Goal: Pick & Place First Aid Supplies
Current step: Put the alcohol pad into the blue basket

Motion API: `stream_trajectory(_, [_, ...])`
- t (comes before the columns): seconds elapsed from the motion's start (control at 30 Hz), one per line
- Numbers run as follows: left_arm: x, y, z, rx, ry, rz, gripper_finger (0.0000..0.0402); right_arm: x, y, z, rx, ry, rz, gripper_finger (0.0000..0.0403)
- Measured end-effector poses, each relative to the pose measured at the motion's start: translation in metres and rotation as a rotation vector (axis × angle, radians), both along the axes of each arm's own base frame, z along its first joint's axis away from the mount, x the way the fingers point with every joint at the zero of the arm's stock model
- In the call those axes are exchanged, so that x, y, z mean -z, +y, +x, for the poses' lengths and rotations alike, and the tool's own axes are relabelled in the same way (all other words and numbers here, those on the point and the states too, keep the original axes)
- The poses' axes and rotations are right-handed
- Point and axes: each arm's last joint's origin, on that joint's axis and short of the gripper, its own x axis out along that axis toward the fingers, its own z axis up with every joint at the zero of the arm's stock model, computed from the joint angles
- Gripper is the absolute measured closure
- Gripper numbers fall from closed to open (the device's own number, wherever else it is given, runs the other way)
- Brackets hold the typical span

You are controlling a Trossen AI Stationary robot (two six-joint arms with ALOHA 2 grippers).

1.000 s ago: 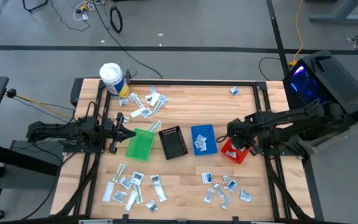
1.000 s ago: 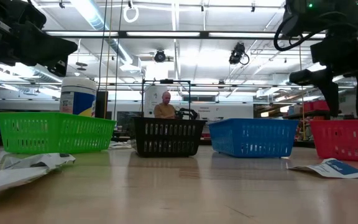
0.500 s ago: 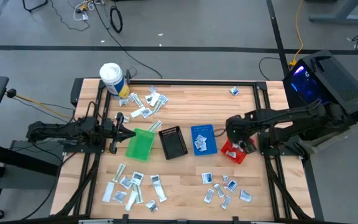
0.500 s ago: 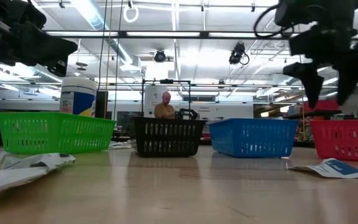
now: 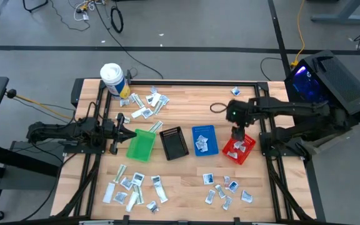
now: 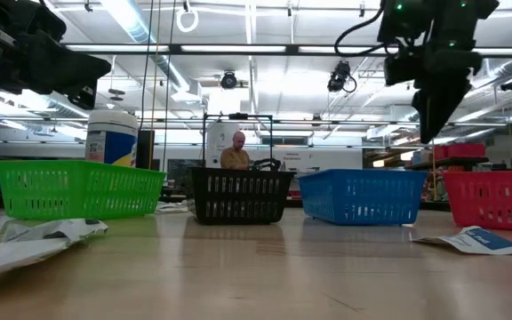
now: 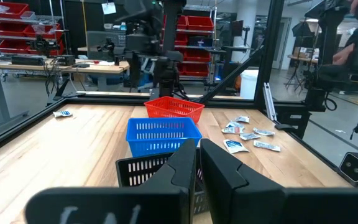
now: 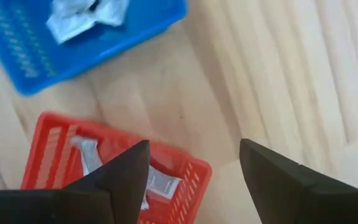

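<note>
An overhead picture is showing a pale wooden counter (image 5: 186,172) with a dark arm at each side. Four small plastic mesh bins are sitting in a row across the middle: a green bin (image 5: 141,145), a black bin (image 5: 174,142), a blue bin (image 5: 204,140) and a red bin (image 5: 239,148).

The right arm's tool (image 5: 238,133) is hanging above the counter at the upper edge of the red bin, right of centre in the frame. Its two dark fingers (image 8: 126,177) are standing spread wide apart with nothing between them, touching nothing. In its own wrist picture the red bin (image 8: 55,155) is lying below the fingers with small flat white sachets (image 8: 160,185) inside, and the blue bin (image 8: 79,37) also has white sachets in it.

The left arm's tool (image 5: 125,132) is waiting at the left of the frame, beside the green bin, with its fingers (image 7: 185,168) pressed nearly together and empty.

More small white, silvery and greenish packets (image 5: 133,187) are lying scattered at the lower left, another cluster (image 5: 225,189) at the lower right, and a third group (image 5: 145,105) at the upper left near a white cylindrical tub (image 5: 112,79).
</note>
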Motion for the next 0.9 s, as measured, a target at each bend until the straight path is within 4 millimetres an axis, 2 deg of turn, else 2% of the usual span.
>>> stream_trajectory(0.23, [0.0,0.0,0.0,0.0,0.0,0.0,0.0369,0.005,-0.028,-0.001,0.247,-0.012,0.027,0.0151])
stream_trajectory(0.4, [0.0,0.0,0.0,0.0,0.0,0.0,0.0369,0.011,-0.047,0.002,0.334,0.03,0.042,0.0151])
stream_trajectory(0.67, [0.0,0.0,0.0,0.0,0.0,0.0,0.0369,-0.012,-0.092,0.016,0.433,-0.003,-0.017,0.0151])
stream_trajectory(0.9, [0.0,0.0,0.0,0.0,0.0,0.0,0.0369,-0.017,-0.133,0.023,0.479,0.024,-0.027,0.0151])
